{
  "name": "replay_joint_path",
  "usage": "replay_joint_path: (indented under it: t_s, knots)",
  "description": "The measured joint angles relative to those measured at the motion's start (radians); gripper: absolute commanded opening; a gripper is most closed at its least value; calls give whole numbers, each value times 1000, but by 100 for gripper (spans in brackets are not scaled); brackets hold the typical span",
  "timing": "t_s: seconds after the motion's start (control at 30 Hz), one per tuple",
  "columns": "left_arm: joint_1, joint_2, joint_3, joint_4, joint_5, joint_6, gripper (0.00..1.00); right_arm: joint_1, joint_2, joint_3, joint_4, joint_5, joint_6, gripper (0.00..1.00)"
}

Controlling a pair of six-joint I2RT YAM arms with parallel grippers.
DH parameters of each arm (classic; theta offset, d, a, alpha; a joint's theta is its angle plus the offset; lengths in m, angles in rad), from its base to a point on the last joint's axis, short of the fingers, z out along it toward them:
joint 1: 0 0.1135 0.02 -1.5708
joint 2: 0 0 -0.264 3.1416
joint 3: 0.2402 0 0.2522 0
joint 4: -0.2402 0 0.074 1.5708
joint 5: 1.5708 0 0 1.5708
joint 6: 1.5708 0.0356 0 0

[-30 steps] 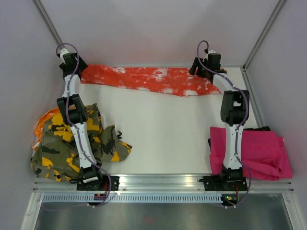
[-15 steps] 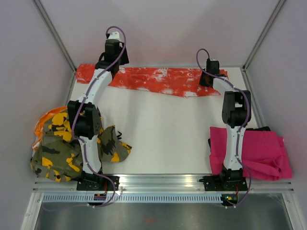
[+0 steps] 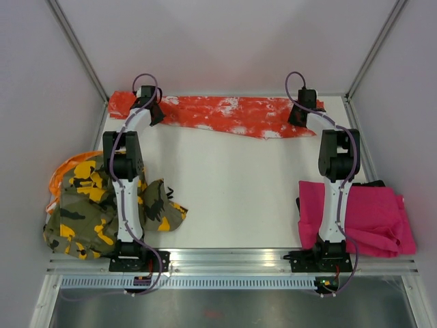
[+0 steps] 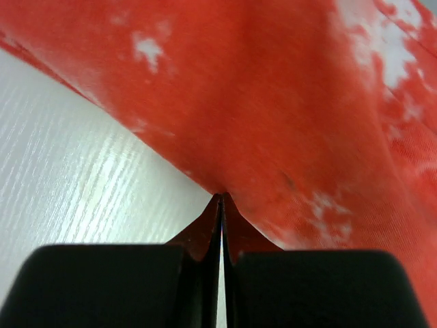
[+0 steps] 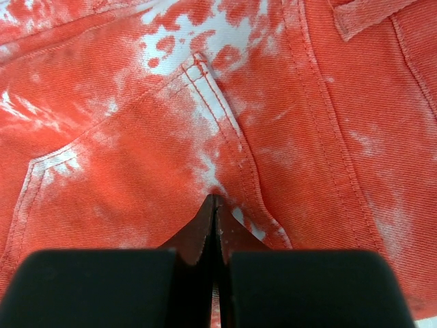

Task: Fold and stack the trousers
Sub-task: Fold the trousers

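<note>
We see the left end effector [image 4: 220,199] and right end effector [image 5: 214,199] both shut and empty at the orange-red white-splattered cloth trousers [image 3: 225,116].

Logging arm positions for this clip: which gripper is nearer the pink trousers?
Right. The right gripper rests on the orange trousers near their right end, beyond the pink trousers; the left gripper is towards the opposite end.
</note>
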Motion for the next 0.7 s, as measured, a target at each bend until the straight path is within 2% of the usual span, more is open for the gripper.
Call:
replay_joint_path:
  t_s: [0.23,0.47,0.53,0.7]
  knots:
    - [87,83,80,-13,135,-272,2,0,-3,-8,9,-3,5,0]
    - [90,87,82,-19,191,-375,2,-3,-48,-95,57,-7,13,0]
    - [87,67,42,-10,184,-390,2,-6,-71,-131,64,-10,13,0]
    - [79,-99,-206,-21,89,-422,2,-27,-127,-217,72,-27,22,0]
